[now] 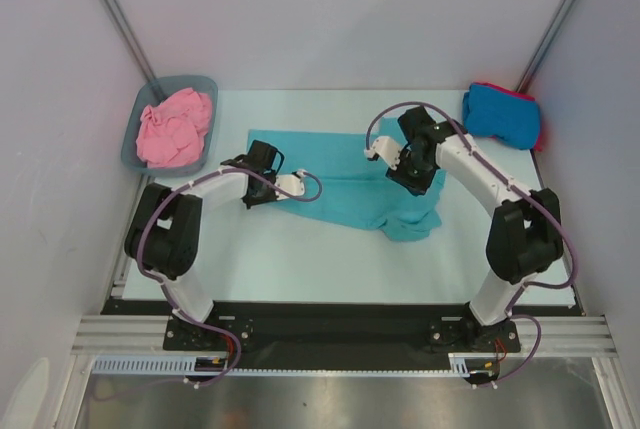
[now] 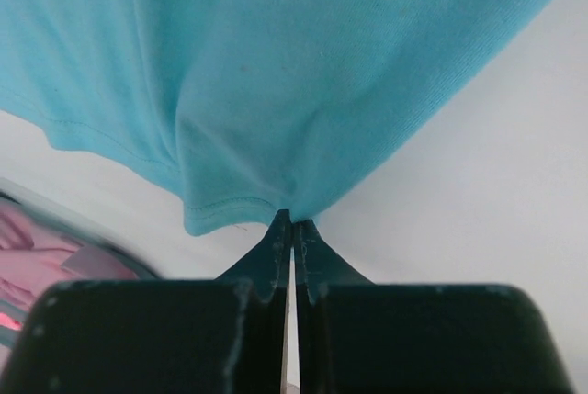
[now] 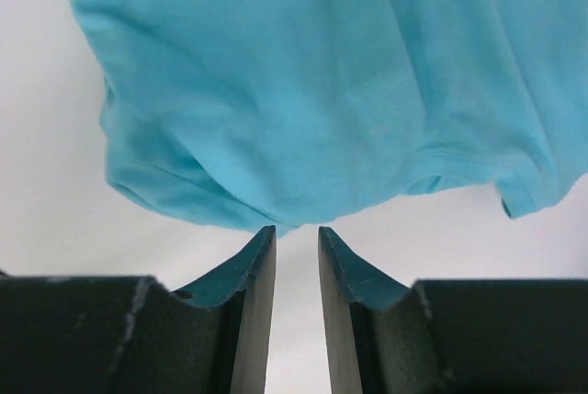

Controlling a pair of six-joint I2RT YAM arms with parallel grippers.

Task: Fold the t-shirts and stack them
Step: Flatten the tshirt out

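White walls close round the pale desk (image 1: 300, 269), where the teal t-shirt (image 1: 340, 174) lies spread across the middle, one part bunched toward the near right. From my remote station, the left end effector (image 2: 292, 221) is pressed together, with the shirt's hem caught at its very tips. The right end effector (image 3: 294, 231) stands narrowly apart. The stitched edge lies well below its tips, and I see no cloth between them. To fold cleanly, I judge the right side needs a bite on the hem before any lift. Both held points should then rise level and travel together, so the cloth lands flat rather than dragging. The pink t-shirt (image 1: 175, 127) lies in the tub (image 1: 205, 84) at the far-left corner, and the blue t-shirt (image 1: 500, 114) sits at the far-right corner.
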